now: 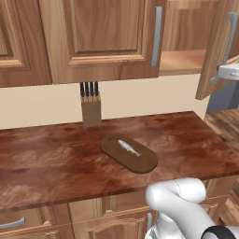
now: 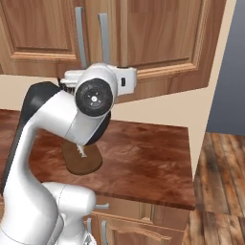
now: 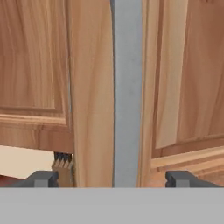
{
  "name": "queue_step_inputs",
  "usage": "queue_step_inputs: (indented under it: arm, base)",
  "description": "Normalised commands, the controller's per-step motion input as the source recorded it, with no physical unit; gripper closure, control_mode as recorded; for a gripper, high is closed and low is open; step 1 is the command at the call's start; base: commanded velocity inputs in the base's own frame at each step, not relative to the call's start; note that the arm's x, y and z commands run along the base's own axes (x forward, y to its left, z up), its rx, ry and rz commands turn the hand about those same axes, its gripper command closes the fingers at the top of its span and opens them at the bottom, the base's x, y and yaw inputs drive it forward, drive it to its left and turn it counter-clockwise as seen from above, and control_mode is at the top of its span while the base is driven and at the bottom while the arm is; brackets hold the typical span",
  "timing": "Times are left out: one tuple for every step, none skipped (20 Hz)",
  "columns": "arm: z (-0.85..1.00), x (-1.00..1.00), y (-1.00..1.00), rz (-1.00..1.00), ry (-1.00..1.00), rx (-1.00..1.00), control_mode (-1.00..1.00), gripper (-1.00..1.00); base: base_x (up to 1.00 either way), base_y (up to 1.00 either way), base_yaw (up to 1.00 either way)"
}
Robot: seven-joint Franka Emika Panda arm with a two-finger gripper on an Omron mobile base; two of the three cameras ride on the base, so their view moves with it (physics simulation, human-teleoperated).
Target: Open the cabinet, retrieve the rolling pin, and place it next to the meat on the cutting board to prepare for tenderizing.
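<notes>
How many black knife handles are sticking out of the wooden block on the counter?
4, side by side across the top of the knife block, which stands at the back of the counter by the wall, behind the cutting board.

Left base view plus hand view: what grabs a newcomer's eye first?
The cabinet with its right door swung open, high at right in the left base view. The hand view has that door's grey bar handle running up between the spread fingers. Below, on the counter, the dark oval cutting board carries the small silvery meat, a knife block behind.
</notes>
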Motion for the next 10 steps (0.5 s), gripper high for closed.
queue_step_inputs:
  arm:
    - [0.12, -0.38, 0.0, -0.03, -0.05, -0.08, -1.0, -1.0]
    - [0.24, -0.52, 0.0, -0.04, -0.06, -0.1, -1.0, -1.0]
    - [0.24, -0.58, 0.0, -0.04, -0.04, -0.11, -1.0, -1.0]
    - [0.26, -0.55, 0.0, -0.07, 0.0, -0.11, -1.0, -1.0]
    - [0.26, -0.53, 0.11, -0.09, 0.0, -0.11, -1.0, -1.0]
    - [0.23, -0.52, 0.19, -0.1, 0.0, -0.11, -1.0, -1.0]
    - [0.22, -0.54, 0.32, -0.11, 0.0, -0.12, -1.0, -1.0]
    - [0.13, -0.62, 0.43, -0.12, 0.0, -0.15, -1.0, -1.0]
    - [0.12, -0.54, 0.48, -0.14, 0.0, -0.15, -1.0, -1.0]
    - [0.1, -0.42, 0.65, -0.17, 0.0, -0.18, -1.0, -1.0]
  base:
    - [0.0, 0.0, 0.0]
    - [0.0, 0.0, 0.0]
    - [0.0, 0.0, 0.0]
    - [0.0, 0.0, 0.0]
    - [0.0, 0.0, 0.0]
    - [0.0, 0.0, 0.0]
    - [0.0, 0.0, 0.0]
    - [0.0, 0.0, 0.0]
    - [0.0, 0.0, 0.0]
    - [0.0, 0.0, 0.0]
